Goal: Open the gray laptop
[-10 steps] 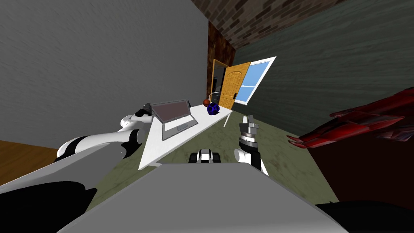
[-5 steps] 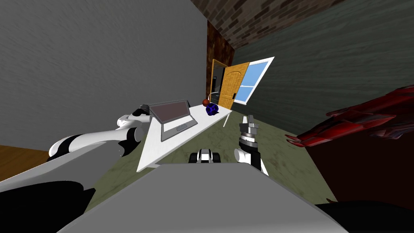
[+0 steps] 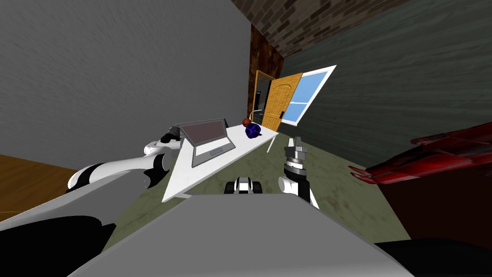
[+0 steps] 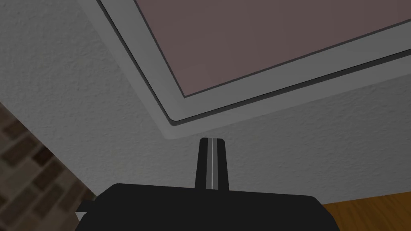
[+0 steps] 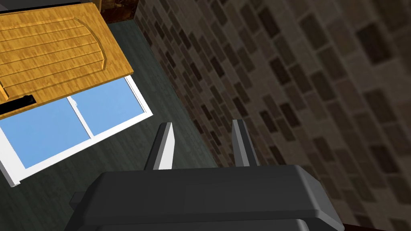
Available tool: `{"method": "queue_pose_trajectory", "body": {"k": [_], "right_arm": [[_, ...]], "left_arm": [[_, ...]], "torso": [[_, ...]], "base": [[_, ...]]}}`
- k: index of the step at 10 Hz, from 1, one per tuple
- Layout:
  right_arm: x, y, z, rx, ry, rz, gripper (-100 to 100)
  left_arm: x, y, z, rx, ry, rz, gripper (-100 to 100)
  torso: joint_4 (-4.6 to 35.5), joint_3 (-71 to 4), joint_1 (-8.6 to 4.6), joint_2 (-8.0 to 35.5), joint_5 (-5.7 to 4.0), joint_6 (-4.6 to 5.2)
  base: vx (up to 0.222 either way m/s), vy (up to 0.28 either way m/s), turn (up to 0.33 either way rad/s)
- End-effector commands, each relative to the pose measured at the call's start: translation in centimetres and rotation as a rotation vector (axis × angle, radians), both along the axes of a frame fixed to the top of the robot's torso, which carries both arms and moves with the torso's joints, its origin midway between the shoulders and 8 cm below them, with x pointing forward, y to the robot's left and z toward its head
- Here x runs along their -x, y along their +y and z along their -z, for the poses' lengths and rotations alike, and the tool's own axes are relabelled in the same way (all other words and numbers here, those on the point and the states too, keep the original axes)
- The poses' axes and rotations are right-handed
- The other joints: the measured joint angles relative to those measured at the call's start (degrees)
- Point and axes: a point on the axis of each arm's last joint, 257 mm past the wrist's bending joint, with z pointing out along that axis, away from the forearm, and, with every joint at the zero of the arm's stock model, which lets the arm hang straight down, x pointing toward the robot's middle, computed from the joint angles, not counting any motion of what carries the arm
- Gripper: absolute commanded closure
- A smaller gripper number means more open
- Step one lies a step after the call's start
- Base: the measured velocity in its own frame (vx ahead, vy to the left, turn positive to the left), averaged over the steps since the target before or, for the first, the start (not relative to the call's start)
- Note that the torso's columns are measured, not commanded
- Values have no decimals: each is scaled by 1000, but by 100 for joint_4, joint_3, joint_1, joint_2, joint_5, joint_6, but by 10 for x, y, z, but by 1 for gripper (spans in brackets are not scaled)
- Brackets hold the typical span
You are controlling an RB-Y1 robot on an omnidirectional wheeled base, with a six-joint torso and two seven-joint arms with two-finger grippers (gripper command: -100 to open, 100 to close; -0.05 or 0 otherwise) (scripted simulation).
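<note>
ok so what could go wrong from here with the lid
1. The shut left claw sits at one corner of the laptop lid. Pushing there could twist or slide the laptop instead of swinging the lid.
2. The laptop lies close to the edge of the white table on that side, so a slide might tip it off.

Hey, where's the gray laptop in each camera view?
Head view: laptop open on the white table, centre-left.
Left wrist view: its screen corner just beyond the shut left gripper.
Right wrist view: wooden door and window, the landmark shared with the head view, beyond the table.
</note>
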Motion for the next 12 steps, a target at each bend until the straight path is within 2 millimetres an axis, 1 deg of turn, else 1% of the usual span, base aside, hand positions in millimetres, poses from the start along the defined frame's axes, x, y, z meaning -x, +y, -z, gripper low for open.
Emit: {"method": "queue_pose_trajectory", "body": {"k": [1,2,3,4,5,6,7,8,9,10,11,12], "right_arm": [[0,0,0,0,0,0,0],[0,0,0,0,0,0,0],[0,0,0,0,0,0,0],[0,0,0,0,0,0,0],[0,0,0,0,0,0,0],[0,0,0,0,0,0,0],[0,0,0,0,0,0,0],[0,0,0,0,0,0,0],[0,0,0,0,0,0,0],[0,0,0,0,0,0,0],[0,0,0,0,0,0,0],[0,0,0,0,0,0,0]], "left_arm": [[0,-7,-6,-28,-39,24,100],[4,-12,1,-39,-57,37,100],[3,-14,-3,-49,-72,45,100],[8,-18,5,-58,-88,56,100],[7,-20,0,-70,-105,64,100],[13,-23,10,-74,-115,70,100],[13,-27,2,-91,-138,82,100],[14,-25,8,-84,-128,78,100],[13,-27,2,-91,-138,82,100],[19,-33,5,-112,-171,98,100],[19,-33,5,-112,-172,98,100],[26,-38,11,-123,-191,106,100]], "torso": [[0,1,2,3,1,5],[3,6,6,12,1,5],[3,7,1,11,1,-2],[2,5,0,8,-1,3],[0,0,-5,0,-1,1],[0,0,-2,1,-2,5],[0,1,0,3,0,0],[1,1,0,3,-1,6],[2,5,8,10,2,5],[4,9,11,15,3,2],[2,5,3,8,2,-4],[0,0,-7,2,-2,5]], "base": [[22,-29,-17],[25,-42,105],[28,-43,93],[45,-57,107],[40,-51,74],[38,-54,137],[43,-53,70],[21,-23,-19],[-2,-2,-17],[20,-21,130],[25,-41,92],[32,-63,100]]}}
